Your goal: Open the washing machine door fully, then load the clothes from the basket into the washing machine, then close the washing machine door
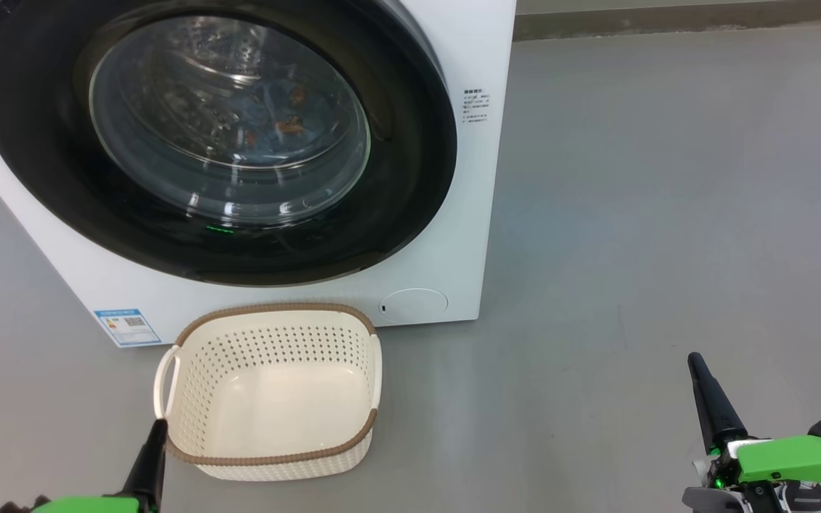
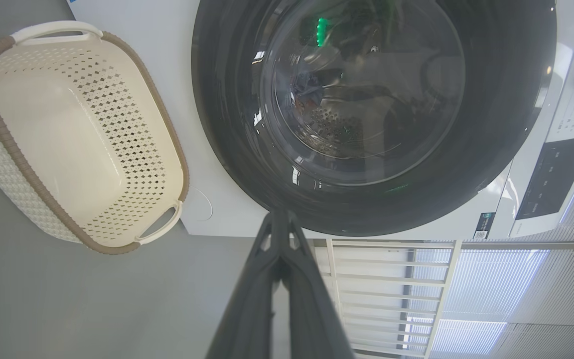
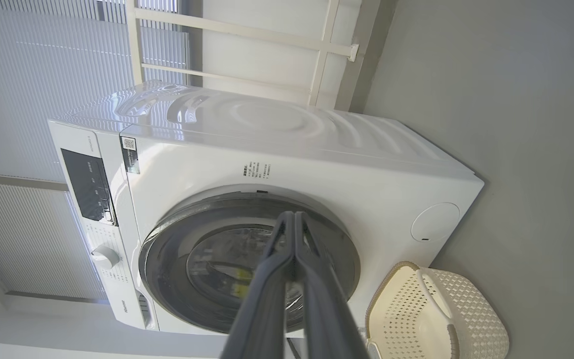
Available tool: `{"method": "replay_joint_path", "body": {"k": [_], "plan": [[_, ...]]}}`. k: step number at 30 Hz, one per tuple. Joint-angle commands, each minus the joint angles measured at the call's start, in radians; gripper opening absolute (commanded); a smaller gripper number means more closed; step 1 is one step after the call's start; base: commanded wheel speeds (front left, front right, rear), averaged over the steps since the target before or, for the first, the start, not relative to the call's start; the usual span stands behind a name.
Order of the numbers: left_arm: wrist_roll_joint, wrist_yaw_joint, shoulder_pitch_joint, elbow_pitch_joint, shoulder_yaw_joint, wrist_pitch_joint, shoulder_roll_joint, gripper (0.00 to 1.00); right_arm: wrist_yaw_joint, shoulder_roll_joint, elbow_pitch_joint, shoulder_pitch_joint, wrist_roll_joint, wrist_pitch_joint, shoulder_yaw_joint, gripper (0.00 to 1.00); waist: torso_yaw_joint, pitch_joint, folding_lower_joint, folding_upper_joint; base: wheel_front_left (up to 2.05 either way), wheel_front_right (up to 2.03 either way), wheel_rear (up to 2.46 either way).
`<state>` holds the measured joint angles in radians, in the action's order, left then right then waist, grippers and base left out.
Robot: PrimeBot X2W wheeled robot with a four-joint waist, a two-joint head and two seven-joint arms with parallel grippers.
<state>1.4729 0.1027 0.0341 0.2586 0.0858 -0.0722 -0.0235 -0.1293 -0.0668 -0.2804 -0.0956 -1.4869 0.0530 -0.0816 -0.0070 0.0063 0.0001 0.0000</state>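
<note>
Door looks shut on washer; clothes inside, behind glass. Basket empty, just before washer. Left pincer, right pincer: fingers together, empty, apart from washer. Judged: loading done; you confirm latch, press rim squarely if sprung.

Head looks down, wrists share washing machine

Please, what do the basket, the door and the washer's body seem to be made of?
Basket: likely moulded plastic, matte cream, judging by its even punched holes; the brown rim only imitates weaving.
Door: the glossy black rim is probably plastic, with mirror-like reflections; its bulging window looks like clear glass with sharp highlights.
Washer: smooth white panels, painted metal or plastic; I cannot tell which.
</note>
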Motion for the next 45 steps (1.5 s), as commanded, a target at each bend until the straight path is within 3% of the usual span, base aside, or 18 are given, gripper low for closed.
{"method": "replay_joint_path", "body": {"k": [1,11,45], "plan": [[0.030,0.011,0.054,-0.019,0.027,-0.012,-0.025,0.00,-0.001,-0.003,0.032,-0.011,-0.035,0.011,0.011,0.00,0.001,0.000,0.0000,0.0000,0.00,0.00,0.00],[0.136,0.028,0.074,-0.013,0.028,-0.041,-0.027,0.00,-0.001,0.000,0.037,-0.010,-0.141,0.041,-0.009,0.00,0.007,-0.003,-0.0001,0.0000,0.00,0.00,0.00],[0.136,0.028,0.074,-0.013,0.028,-0.041,-0.027,0.00,-0.001,0.006,0.036,-0.011,-0.134,0.048,-0.017,0.00,0.007,-0.003,-0.0001,0.0000,0.00,0.00,0.00]]}}
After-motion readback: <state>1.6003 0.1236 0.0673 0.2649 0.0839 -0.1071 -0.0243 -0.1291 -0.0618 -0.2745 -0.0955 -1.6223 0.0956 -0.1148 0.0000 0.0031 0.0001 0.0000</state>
